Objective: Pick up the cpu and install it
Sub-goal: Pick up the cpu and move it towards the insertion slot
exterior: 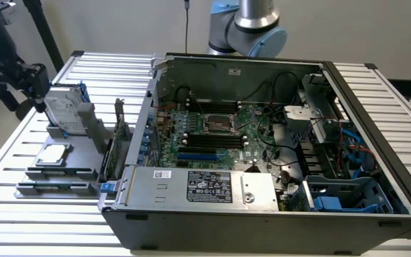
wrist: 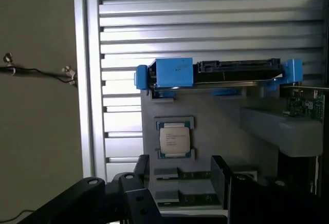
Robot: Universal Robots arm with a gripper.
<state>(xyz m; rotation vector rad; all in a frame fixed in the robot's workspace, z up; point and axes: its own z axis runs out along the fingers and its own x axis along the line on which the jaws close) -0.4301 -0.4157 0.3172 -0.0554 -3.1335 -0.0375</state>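
Note:
The cpu [exterior: 53,154] is a small silvery square chip lying flat in a recess of the grey holder [exterior: 84,140], on the exterior view's left, outside the computer case. In the wrist view the cpu [wrist: 175,139] lies just beyond my gripper [wrist: 181,178], whose black fingers [wrist: 221,175] stand apart with nothing between them. My gripper [exterior: 28,84] hangs open above the table's edge at the exterior view's far left, close to the holder. Inside the open case [exterior: 263,214], the motherboard's square socket [exterior: 218,124] sits near the middle.
A silver hard drive [exterior: 64,110] in a blue frame [wrist: 172,72] stands upright on the holder behind the cpu. Green memory sticks [exterior: 54,174] lie in the holder's front slots. An expansion card [exterior: 118,134] stands between holder and case. The slatted table [exterior: 20,214] carries everything.

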